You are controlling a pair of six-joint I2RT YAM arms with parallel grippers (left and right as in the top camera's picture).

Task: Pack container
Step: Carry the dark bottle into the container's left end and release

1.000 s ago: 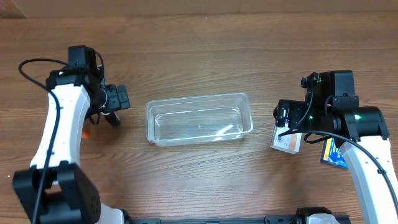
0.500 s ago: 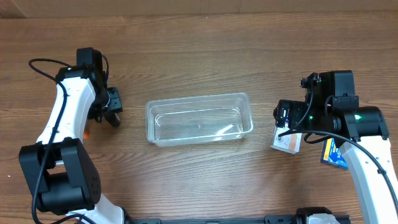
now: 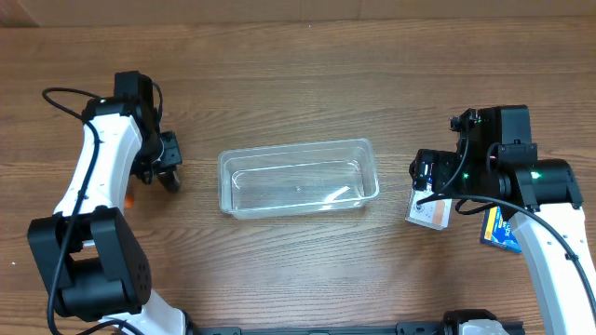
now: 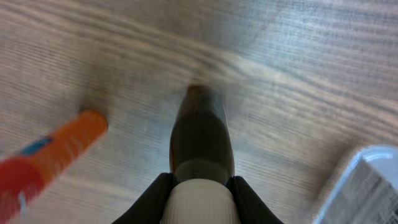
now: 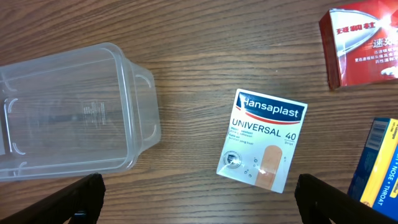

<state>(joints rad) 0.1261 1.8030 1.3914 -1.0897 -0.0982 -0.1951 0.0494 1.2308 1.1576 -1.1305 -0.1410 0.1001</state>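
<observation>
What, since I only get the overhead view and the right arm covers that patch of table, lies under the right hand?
Observer: The right wrist view shows a Hansaplast plaster box lying flat below the open right hand.
Operator: Anything else near it?
Observer: A red box lies to its upper right in that view, under the arm for you.
Operator: And the left hand?
Observer: The left wrist view shows its fingers hugging the white cap of a brown bottle.
</observation>
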